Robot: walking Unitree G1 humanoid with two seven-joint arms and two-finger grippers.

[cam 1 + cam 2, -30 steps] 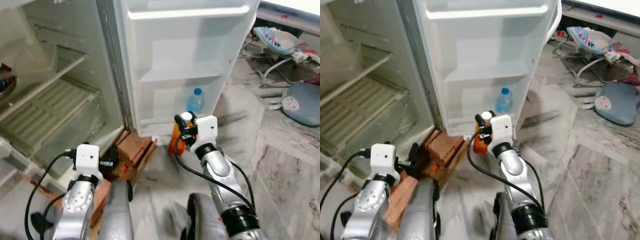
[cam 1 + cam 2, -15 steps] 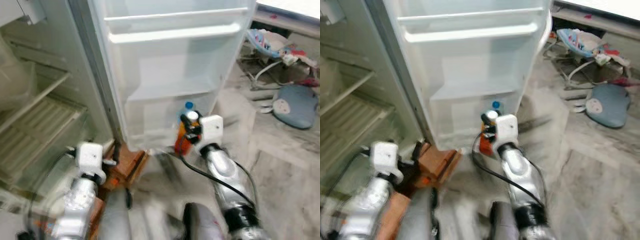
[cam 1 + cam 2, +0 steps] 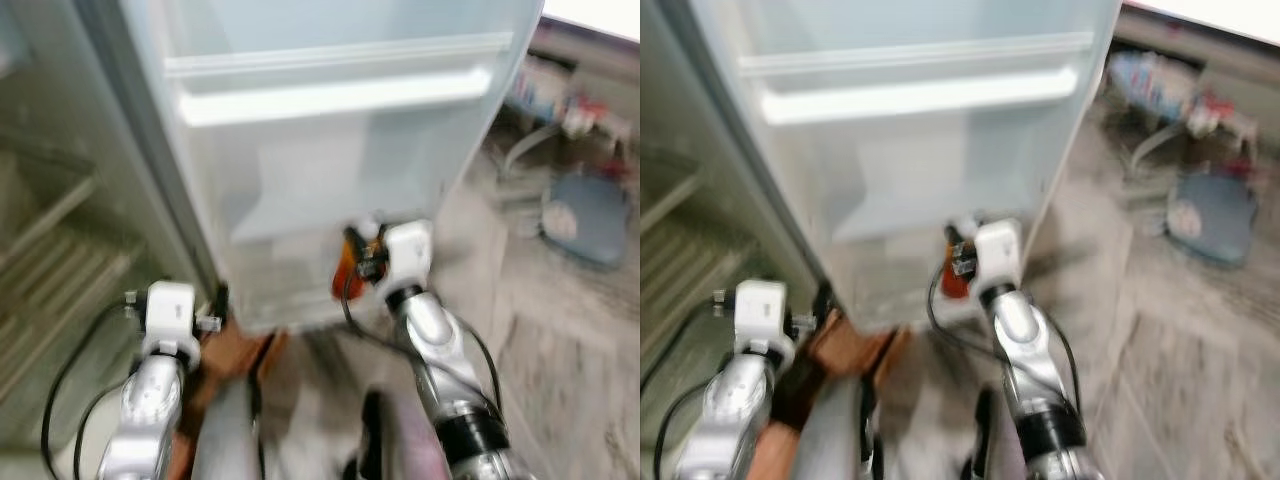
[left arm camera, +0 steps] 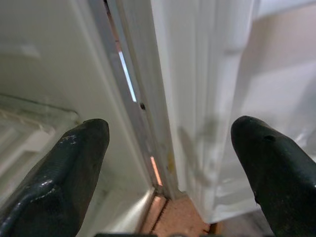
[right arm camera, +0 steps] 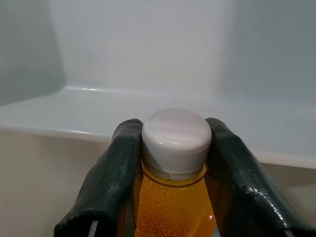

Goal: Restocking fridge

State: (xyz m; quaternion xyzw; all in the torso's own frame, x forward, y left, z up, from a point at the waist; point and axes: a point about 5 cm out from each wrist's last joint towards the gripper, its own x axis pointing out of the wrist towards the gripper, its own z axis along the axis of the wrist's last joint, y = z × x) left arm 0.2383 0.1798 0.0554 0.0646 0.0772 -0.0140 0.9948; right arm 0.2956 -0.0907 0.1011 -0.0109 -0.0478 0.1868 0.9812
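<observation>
An orange drink bottle (image 5: 173, 202) with a white cap (image 5: 176, 139) hangs in my right gripper (image 3: 360, 245), whose fingers (image 5: 116, 173) are shut around its neck. It is held close in front of the open fridge door (image 3: 330, 150), level with a white door shelf (image 5: 148, 111). My left gripper (image 4: 168, 163) is open with nothing between its fingers. It points at the hinge gap between the fridge body and the door, low on the left (image 3: 215, 305). The head views are blurred.
The fridge interior with wire shelves (image 3: 50, 270) lies on the left. Reddish bricks (image 4: 180, 219) sit under the fridge's front corner. On the marble floor to the right are a blue-grey cushion (image 3: 585, 215) and other clutter (image 3: 1160, 95).
The camera has moved closer to the door and the picture has blurred. My right gripper has carried the orange bottle up, toward the door shelf. The water bottle in the door is now hidden.
</observation>
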